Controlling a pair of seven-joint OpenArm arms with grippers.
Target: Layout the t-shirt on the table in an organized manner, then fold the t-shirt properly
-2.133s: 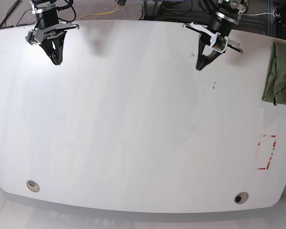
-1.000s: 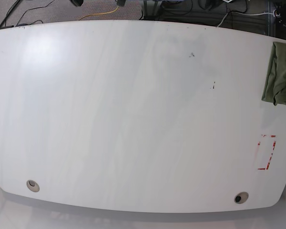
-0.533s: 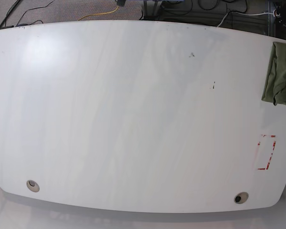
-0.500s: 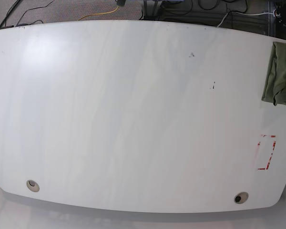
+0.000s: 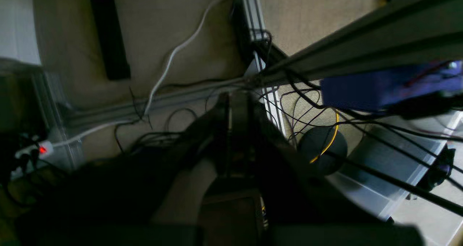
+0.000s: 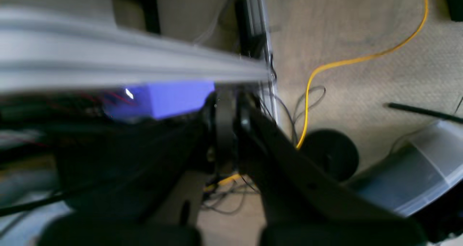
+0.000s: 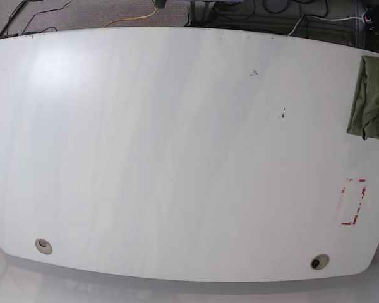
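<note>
Item: t-shirt (image 7: 371,98), folded, lying at table (image 7: 177,158) edge. I am keeping both grippers closed, empty, now withdrawn; task looking finished.

A plain olive-green short-sleeved cotton t-shirt (image 7: 371,98) lies bunched and wrinkled at the far right of the bench, cut off by the right edge of the base view, so its full outline cannot be told. It rests flat on a large glossy white bench (image 7: 177,151) with curved edges. Nearer on the right, well apart from the cloth, sits a red dashed rectangle mark (image 7: 353,201). Two round grommet holes, one near left (image 7: 43,245) and one near right (image 7: 318,261), pierce the near edge.
</note>
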